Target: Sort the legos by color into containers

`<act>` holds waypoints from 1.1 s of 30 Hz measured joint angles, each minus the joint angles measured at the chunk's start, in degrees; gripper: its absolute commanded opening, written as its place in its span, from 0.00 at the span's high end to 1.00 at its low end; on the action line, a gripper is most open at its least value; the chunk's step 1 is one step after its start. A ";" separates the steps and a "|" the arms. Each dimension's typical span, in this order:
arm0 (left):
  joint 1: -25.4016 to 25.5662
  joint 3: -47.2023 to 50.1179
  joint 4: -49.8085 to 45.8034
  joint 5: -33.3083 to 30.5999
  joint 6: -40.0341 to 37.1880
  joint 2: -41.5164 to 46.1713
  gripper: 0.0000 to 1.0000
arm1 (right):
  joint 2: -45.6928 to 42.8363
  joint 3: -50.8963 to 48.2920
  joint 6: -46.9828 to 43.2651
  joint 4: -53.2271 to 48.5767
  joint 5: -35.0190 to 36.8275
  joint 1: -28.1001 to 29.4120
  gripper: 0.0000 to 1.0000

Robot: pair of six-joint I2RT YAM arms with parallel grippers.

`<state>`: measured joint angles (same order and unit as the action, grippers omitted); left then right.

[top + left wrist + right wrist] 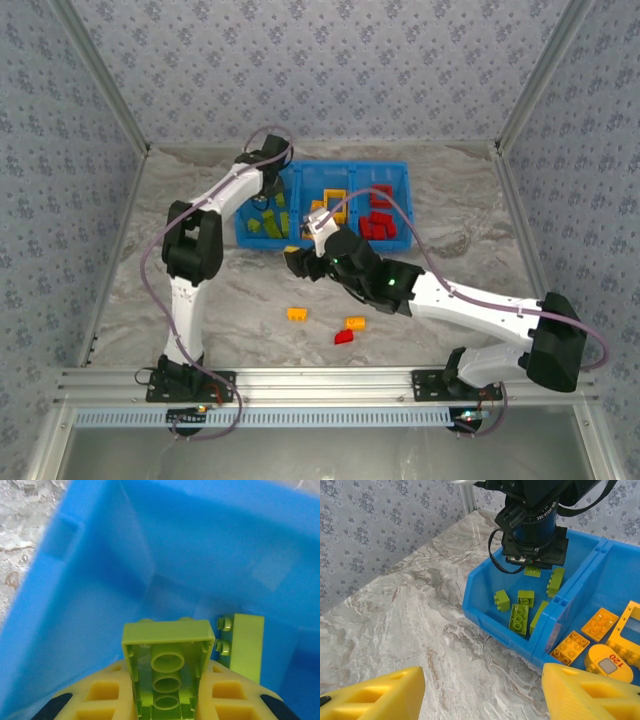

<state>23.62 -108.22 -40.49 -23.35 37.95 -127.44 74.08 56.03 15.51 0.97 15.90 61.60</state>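
My left gripper (167, 682) is shut on a lime green brick (167, 655), hollow underside facing the camera, low inside the left compartment of the blue bin (95, 585). Another green brick (245, 647) stands just to its right. In the top view the left gripper (270, 185) hangs over that compartment (262, 222), which holds several green bricks (519, 617). Yellow-orange bricks (570, 647) lie in the middle compartment and red ones (377, 224) in the right. My right gripper (482, 695) is open above bare table in front of the bin. Two orange bricks (297, 314) (355, 323) and a red one (344, 337) lie loose on the table.
The marble table (240, 300) is walled with patterned panels and metal posts. The right arm (440, 295) stretches diagonally from the near right toward the bin's front wall (495, 625). An orange disc marked 120 (607, 664) lies in the middle compartment.
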 measured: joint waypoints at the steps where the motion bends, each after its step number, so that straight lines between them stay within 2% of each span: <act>1: 0.28 0.00 0.02 -0.31 0.00 -0.42 0.78 | -0.55 -0.57 0.22 -0.13 0.20 0.07 0.34; 5: 1.22 0.42 0.02 -0.96 0.15 -1.11 0.69 | -1.62 -1.53 0.83 -1.11 0.68 0.04 0.34; 9: 1.60 1.46 -0.04 -1.77 1.01 -0.81 0.51 | -1.73 -1.53 1.25 -2.23 0.87 0.04 0.33; 12: 1.64 3.32 -0.46 -2.25 1.07 0.52 0.46 | -1.73 -1.53 1.25 -3.19 0.90 0.04 0.33; 17: 1.95 3.93 -1.88 -2.21 1.09 5.18 0.43 | -2.82 -1.53 1.20 -6.51 1.05 -0.20 0.33; 22: 2.69 4.61 -2.78 -2.16 1.38 15.02 0.42 | -5.81 -1.51 1.16 -13.27 1.22 -0.74 0.34; 26: 3.96 8.68 -2.80 -0.92 1.53 26.36 0.41 | -8.96 -1.53 1.20 -20.33 1.27 -0.70 0.34; 33: 6.86 17.77 -3.50 6.64 -0.81 46.97 0.36 | -14.58 -3.02 1.44 -30.08 -0.31 -0.26 0.33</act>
<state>30.48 -90.45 -43.99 -16.71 37.15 -80.47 59.51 53.01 16.95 -29.10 15.59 61.34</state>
